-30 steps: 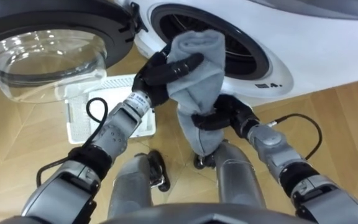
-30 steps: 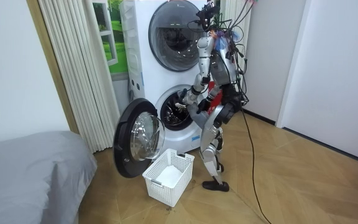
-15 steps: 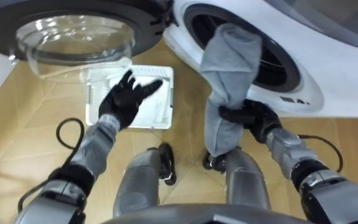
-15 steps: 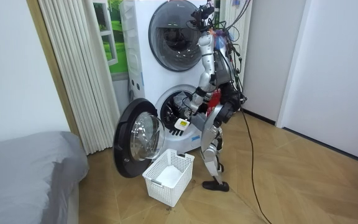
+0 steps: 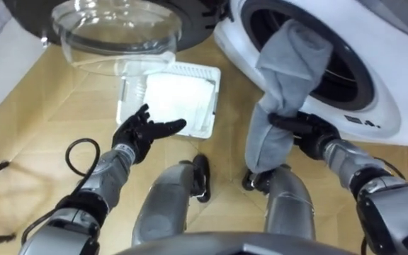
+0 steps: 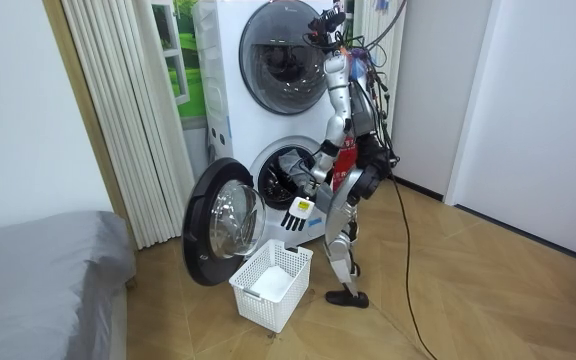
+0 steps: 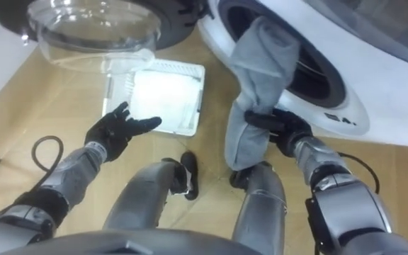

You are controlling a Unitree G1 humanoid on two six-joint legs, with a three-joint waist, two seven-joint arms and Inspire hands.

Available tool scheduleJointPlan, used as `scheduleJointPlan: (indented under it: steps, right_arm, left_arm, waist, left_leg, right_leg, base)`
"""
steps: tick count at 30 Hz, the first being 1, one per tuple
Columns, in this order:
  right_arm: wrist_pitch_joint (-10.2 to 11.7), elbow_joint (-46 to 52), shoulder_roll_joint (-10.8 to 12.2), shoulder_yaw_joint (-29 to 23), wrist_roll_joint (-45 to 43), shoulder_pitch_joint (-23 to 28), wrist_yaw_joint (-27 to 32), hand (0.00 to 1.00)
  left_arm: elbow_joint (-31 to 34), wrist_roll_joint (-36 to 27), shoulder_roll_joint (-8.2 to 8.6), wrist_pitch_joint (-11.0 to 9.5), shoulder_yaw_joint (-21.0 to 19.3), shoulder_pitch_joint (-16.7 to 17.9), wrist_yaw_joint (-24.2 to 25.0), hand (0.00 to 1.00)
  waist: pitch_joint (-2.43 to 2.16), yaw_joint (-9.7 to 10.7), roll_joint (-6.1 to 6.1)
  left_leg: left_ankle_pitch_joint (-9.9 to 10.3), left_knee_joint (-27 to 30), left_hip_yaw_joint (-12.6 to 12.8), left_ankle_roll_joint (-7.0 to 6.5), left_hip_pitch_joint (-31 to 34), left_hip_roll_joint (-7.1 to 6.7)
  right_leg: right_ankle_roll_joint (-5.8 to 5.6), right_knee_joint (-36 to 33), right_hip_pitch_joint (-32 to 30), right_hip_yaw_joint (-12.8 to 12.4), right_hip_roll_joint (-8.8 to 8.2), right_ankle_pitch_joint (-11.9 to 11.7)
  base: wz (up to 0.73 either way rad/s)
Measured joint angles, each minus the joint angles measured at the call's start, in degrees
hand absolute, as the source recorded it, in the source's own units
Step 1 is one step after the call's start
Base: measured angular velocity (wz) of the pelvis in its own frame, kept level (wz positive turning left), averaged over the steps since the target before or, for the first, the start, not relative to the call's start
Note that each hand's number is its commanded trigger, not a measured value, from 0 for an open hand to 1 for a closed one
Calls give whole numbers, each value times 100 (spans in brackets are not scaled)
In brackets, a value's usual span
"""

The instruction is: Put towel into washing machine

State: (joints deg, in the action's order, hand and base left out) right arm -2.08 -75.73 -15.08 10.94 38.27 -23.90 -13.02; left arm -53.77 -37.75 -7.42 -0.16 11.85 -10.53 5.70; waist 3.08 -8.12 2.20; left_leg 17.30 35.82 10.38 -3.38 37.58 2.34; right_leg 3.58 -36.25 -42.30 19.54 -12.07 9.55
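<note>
A humanoid robot stands facing the lower washing machine (image 5: 392, 99) of a stacked pair, its round door (image 5: 115, 28) swung wide open in the upper left of the eye views. The grey towel (image 5: 283, 78) sits right of centre. Its upper end lies over the lip of the dark drum opening, and its lower end hangs down toward the floor. The right hand (image 5: 304, 129) is clamped round the towel's middle, its black fingers curled into the cloth just below the machine's rim. The left hand (image 5: 142, 131) hovers left of centre above the wood floor with its fingers spread apart, holding nothing, beside the near edge of a white laundry basket (image 5: 167, 92). In the room view the robot leans slightly toward the open drum at centre frame, with the basket (image 6: 271, 283) on the floor by its feet. A pale curtain (image 6: 128, 110) hangs in the upper left, and a grey bed (image 6: 38, 270) fills the lower left corner.
</note>
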Motion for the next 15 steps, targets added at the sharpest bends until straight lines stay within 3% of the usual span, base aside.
scheduleJointPlan:
  steps: [4, 10, 15]
  right_arm:
    - [-62, -184, -82, -110, 282, -55, -159, 100]
    - [-282, -317, -113, -108, 701, -57, -160, 100]
    - [-341, -536, -125, -114, 1101, -209, -142, 100]
  left_arm:
    - [0, -3, 67, 66, 94, 6, -1, 0]
    - [46, -6, 88, 131, 264, 5, -25, 0]
    - [101, -12, 124, 159, 415, 1, -57, 0]
  waist:
    - [39, 21, 74]
    - [41, 22, 92]
    - [38, 17, 97]
  left_leg:
    - [-19, 64, -84, -28, 174, -105]
    - [-21, 165, -134, -30, 415, -212]
    - [-42, 219, -127, -28, 568, -223]
  right_leg:
    - [-11, -195, -156, 104, -160, 92]
    - [2, -497, -428, 119, -372, 226]
    - [20, -572, -568, 133, -405, 262]
  base:
    - [20]
    - [14]
    - [7]
